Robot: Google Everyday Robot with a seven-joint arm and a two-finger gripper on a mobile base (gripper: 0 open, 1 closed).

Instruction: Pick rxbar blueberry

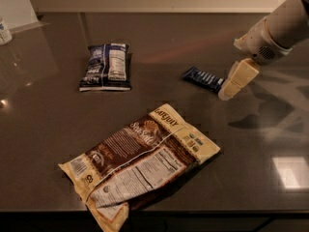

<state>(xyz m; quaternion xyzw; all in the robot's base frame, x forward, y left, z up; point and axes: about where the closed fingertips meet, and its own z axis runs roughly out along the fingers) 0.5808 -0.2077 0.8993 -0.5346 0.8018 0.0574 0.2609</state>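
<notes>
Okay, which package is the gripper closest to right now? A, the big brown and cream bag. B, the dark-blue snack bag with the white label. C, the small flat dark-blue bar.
C: the gripper hangs right at the right-hand end of the small dark-blue bar, well clear of both bags.

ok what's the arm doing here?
The arm comes in from the image's right side, with its gripper at the end of the rxbar blueberry nearest the arm. The bar lies flat on the dark table, not yet picked; contact is unclear. The wider blue snack bag and the large brown and cream bag lie apart from the gripper.
</notes>
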